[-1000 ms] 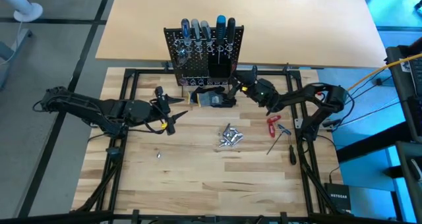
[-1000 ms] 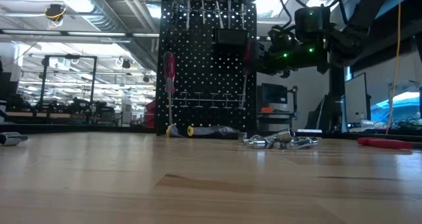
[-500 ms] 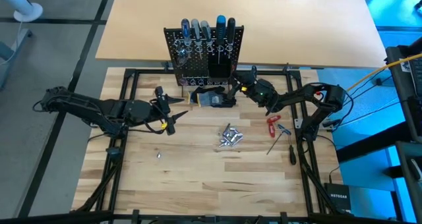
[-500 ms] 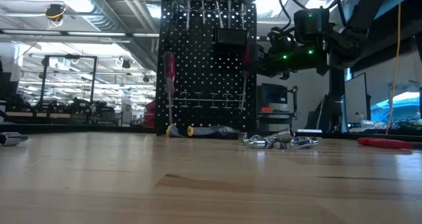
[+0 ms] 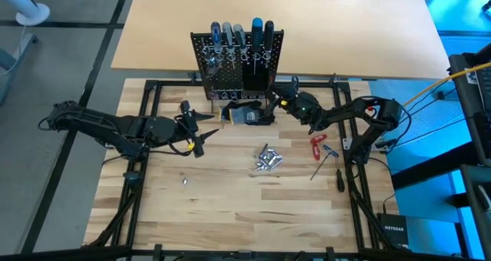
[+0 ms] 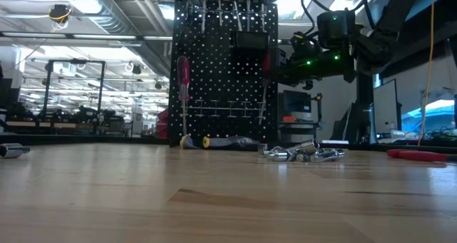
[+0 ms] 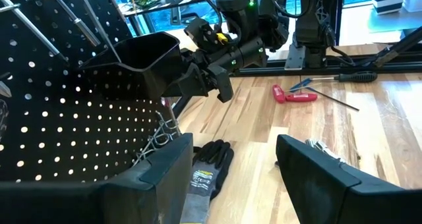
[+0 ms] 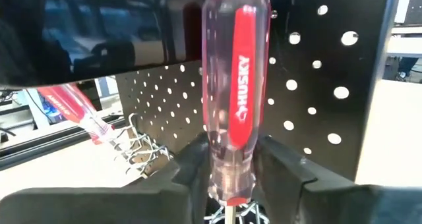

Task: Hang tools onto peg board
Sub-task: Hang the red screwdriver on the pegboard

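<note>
The black peg board (image 5: pixel 238 57) stands at the table's far edge with several screwdrivers (image 5: pixel 238 32) in its top row. A red-handled screwdriver (image 8: pixel 236 85) stands upright against the board, its shaft going down into a wire ring (image 8: pixel 227 215). My right gripper (image 8: pixel 231 165) is level at the board's right side (image 6: pixel 275 61). It is open, with a finger close on either side of the handle's lower end and a thin gap showing on each side. A second red screwdriver (image 6: pixel 183 78) hangs on the board's left. My left gripper (image 5: pixel 201 127) waits open over the left of the table.
A dark glove (image 5: pixel 249 113) lies at the board's foot. A pile of silver pieces (image 5: pixel 267 160) sits mid-table, and one small piece (image 5: pixel 184 180) lies to the left. A red-handled tool (image 5: pixel 317 146) and a black screwdriver (image 5: pixel 339 176) lie at the right. A black bin (image 7: pixel 148 59) hangs on the board.
</note>
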Controlling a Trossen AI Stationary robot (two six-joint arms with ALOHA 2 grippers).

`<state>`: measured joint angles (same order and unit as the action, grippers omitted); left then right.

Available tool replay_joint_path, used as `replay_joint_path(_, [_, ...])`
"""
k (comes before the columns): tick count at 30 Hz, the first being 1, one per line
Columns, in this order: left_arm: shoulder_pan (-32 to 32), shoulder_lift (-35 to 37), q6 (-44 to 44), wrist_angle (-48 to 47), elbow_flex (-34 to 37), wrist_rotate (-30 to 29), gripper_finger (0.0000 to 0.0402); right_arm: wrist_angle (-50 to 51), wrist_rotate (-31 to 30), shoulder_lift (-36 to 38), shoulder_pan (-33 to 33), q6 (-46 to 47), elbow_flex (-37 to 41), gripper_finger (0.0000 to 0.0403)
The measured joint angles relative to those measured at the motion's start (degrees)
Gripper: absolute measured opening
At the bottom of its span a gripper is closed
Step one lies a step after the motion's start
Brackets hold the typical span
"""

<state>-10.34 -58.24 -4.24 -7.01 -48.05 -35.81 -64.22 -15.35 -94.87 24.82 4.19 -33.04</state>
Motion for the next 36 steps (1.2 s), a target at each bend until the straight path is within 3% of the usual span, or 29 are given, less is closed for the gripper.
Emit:
replay_joint_path(9, [0.01, 0.00, 0.15, -0.07, 0.00, 0.02, 0.0210, 0.08, 0.15, 0.00, -0.04, -0.11, 0.00, 0.0188])
replay_joint_path(18, [0.01, 0.00, -0.03, -0.56, 0.00, 0.02, 0.0210, 0.25, 2.29, 1.36, -0.09, -1.66, 0.00, 0.0182])
replay_joint_path(26, [-0.01, -0.02, 1.00, -1.91, 0.00, 0.02, 0.0210, 15.23, 8.43, 7.00, -0.11, -1.76, 0.00, 0.0182])
replay_joint_path(36, [-0.01, -0.02, 1.24, -1.90, 0.00, 0.02, 0.0210, 21.03, 5.57, 8.04, -0.07, -6.28, 0.00, 0.0182])
